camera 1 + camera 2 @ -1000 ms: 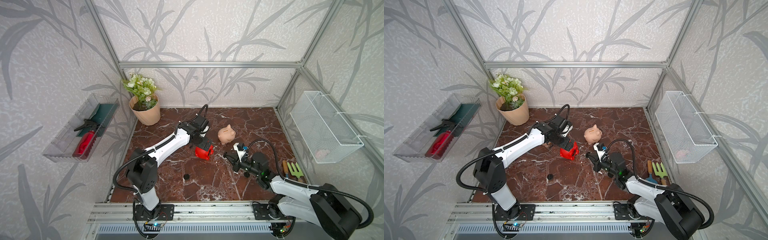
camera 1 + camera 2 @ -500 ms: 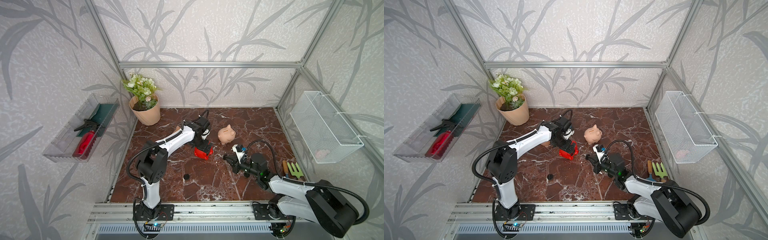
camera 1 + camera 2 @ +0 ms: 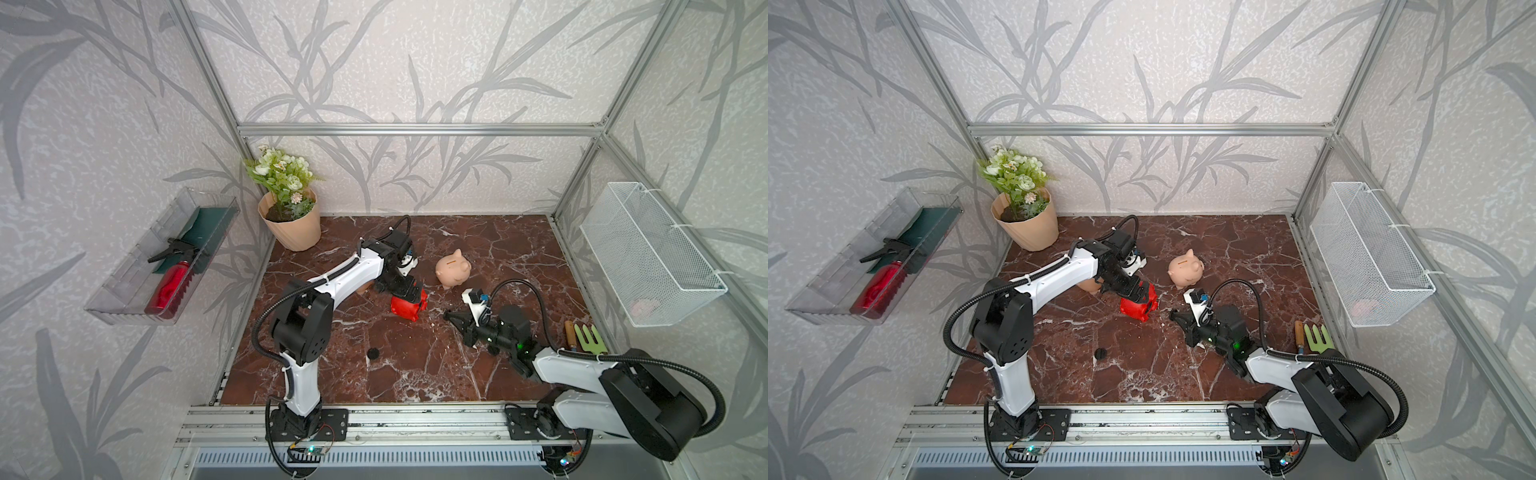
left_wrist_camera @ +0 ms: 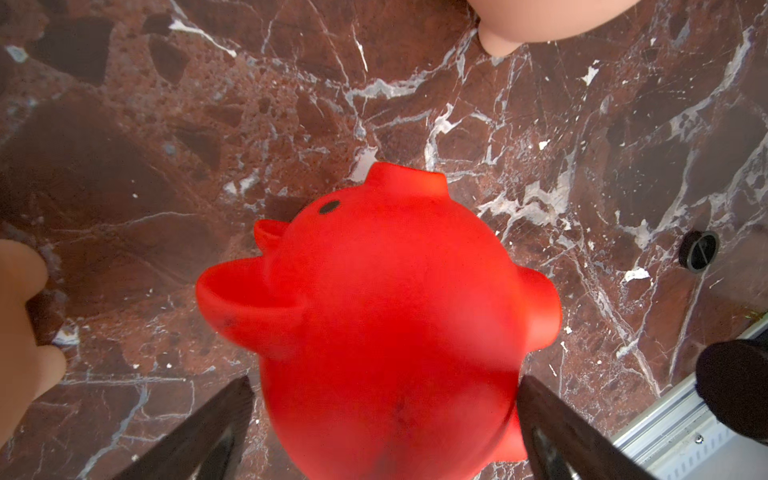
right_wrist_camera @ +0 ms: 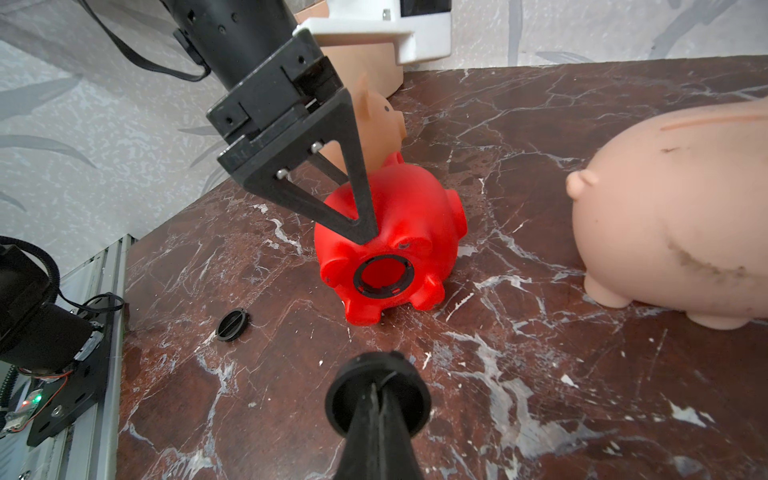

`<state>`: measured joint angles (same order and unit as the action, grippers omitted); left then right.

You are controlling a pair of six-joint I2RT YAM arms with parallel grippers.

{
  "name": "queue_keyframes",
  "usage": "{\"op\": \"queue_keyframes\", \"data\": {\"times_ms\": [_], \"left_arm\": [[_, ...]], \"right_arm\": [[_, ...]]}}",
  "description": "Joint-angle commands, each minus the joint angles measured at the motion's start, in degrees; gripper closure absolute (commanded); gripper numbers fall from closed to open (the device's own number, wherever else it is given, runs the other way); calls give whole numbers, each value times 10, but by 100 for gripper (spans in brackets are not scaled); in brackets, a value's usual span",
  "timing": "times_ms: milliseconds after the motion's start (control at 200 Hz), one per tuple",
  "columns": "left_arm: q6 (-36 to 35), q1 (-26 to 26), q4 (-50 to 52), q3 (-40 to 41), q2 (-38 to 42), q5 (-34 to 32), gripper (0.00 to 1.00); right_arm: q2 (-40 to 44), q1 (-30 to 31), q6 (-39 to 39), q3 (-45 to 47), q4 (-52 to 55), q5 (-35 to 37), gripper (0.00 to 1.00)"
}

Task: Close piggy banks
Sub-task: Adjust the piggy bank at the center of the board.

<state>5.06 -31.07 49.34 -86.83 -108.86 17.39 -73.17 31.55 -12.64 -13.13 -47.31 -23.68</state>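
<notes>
**A:** The widest thing is taken first: the surface [image 3: 498, 249], glossy, hard, veined like marble, so anything dropped can be expected to skid. One tan pig [image 3: 453, 270] is stood upright near the middle. A second tan pig [image 5: 380, 120] is half hidden behind the left arm [image 3: 353, 274].

**B:** The red pig [image 5: 390, 232] is laid on its side near that second one, with its belly hole [image 5: 383, 275] turned toward the right tool [image 5: 375, 388]. The left tool [image 4: 384, 382] is spread wide across the red flanks. Whether any squeeze is being applied cannot be told.

**A:** The right tool is clamped on a black plug [image 5: 345, 397], held well apart from the hole. The plug should be kept square to the hole's black rim, pressed home and probably twisted. The pig should be braced against that push.

**B:** The bodies are smooth, rounded and rubbery-looking, so slipping is to be expected. A spare plug [image 5: 232, 324], ridged across its face, is seen lying on the surface.
</notes>
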Motion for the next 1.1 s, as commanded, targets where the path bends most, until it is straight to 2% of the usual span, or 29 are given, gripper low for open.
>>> {"op": "queue_keyframes", "data": {"times_ms": [0, 210, 435, 695, 1095], "left_arm": [[-24, 1, 19, -15, -11, -3, 1], [-48, 3, 35, -30, -26, -34, 1], [-56, 3, 34, -39, -36, -6, 1], [-53, 11, 41, -41, -49, 25, 9], [-51, 19, 44, -37, -61, 101, 9]], "right_arm": [[-5, -2, -6, -14, -29, -8, 100], [-4, -2, -6, -20, -25, -9, 100], [-7, -2, -4, -21, -23, -10, 100], [-14, -2, -4, -27, -26, -10, 100], [-51, -2, -17, -33, -59, -13, 100]]}}
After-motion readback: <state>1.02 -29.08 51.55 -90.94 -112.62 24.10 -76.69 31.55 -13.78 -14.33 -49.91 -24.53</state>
